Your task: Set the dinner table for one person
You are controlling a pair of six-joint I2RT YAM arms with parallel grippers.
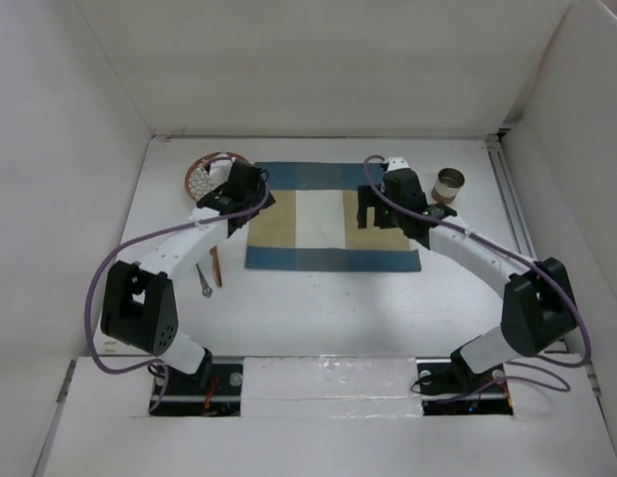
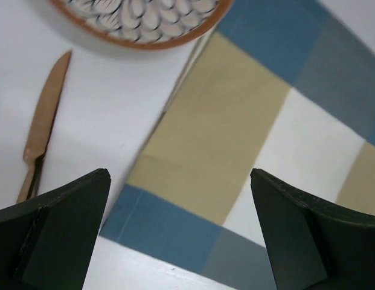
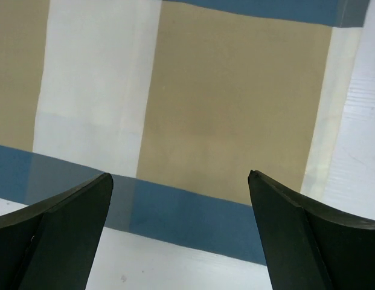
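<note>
The dinner table [image 1: 318,308] is a white surface that bears a blue-and-beige checked placemat [image 1: 328,219] at its middle. My left gripper [image 1: 250,206] hangs open and empty over the mat's left edge; in the left wrist view [image 2: 181,241] the mat [image 2: 235,133] lies below it. A patterned plate with an orange rim [image 1: 202,176] sits at the back left, partly hidden by the left arm; it also shows in the left wrist view [image 2: 139,18]. My right gripper [image 1: 378,214] is open and empty over the mat's right part [image 3: 229,103]; it also shows in the right wrist view [image 3: 181,235].
A wooden knife [image 1: 218,266] and a small metal utensil [image 1: 203,281] lie left of the mat; the knife also shows in the left wrist view [image 2: 45,118]. A cup [image 1: 448,184] stands right of the mat. White walls enclose the table.
</note>
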